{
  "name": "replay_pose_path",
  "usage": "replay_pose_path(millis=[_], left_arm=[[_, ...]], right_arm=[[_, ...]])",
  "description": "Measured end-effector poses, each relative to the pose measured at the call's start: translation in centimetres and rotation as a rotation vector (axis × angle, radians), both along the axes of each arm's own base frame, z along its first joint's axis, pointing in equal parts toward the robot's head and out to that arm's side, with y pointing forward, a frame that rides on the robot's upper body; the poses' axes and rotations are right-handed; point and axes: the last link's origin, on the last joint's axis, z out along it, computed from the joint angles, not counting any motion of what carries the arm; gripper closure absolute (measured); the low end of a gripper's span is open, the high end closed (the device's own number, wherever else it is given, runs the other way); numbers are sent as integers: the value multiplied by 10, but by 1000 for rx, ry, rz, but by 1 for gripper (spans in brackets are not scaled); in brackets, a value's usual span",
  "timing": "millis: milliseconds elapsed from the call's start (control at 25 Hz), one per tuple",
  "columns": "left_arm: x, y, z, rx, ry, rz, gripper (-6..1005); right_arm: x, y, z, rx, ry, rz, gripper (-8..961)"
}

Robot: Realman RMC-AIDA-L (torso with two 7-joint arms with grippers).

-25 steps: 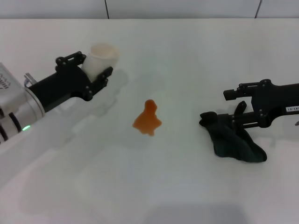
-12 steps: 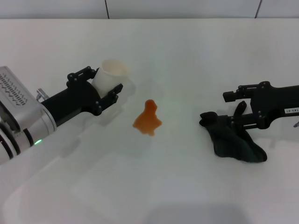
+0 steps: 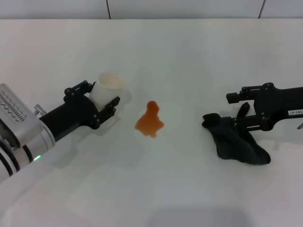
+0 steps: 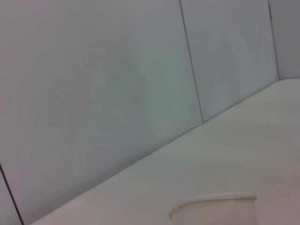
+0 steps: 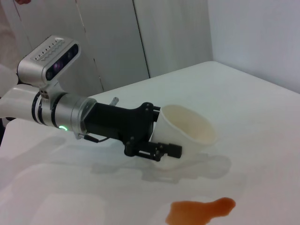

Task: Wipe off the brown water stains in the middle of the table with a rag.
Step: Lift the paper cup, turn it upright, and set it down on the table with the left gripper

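The brown water stains (image 3: 149,120) form one orange-brown blotch in the middle of the white table (image 3: 189,56). It also shows in the right wrist view (image 5: 199,211). The dark rag (image 3: 235,140) lies on the table at the right. My right gripper (image 3: 236,111) is open and hovers over the rag's left end. My left gripper (image 3: 100,95) is part open around a pale cup (image 3: 110,86) and holds it tilted, just left of the stain. The cup (image 5: 187,129) and left gripper (image 5: 152,143) also show in the right wrist view.
The left wrist view shows only the cup's rim (image 4: 213,206), the tabletop (image 4: 243,150) and a pale panelled wall (image 4: 93,93). The same wall runs along the table's far edge (image 3: 142,18).
My left gripper has carried the cup toward the front and to the right, closer to the stain. The right gripper and the rag have not moved.
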Motion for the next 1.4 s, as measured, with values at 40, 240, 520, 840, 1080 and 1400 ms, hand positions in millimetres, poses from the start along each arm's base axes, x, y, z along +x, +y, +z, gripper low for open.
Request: replay_pose_path(millis=[40,240,520,840,1080,1400], left_arm=[[-1,-1,-1,-4,-1,5,390],[-6,-8,-5,-20,-4,28,390],[-8,-15,-6,-20,-16,26,389],[-15,-28,-5,-9,-22,29,388],[-22,-42,-4,-6,-37,43,387],[-33,-50,0,33,-59,105,314]], right_arm=[[0,0,0,0,0,0,215],[0,0,0,0,0,1,215],[0,0,0,3,-1,3,215],[2,0,2,8,-2,0,215],[2,1,2,12,-2,-2,215],[2,1,2,11,-5,1,215]])
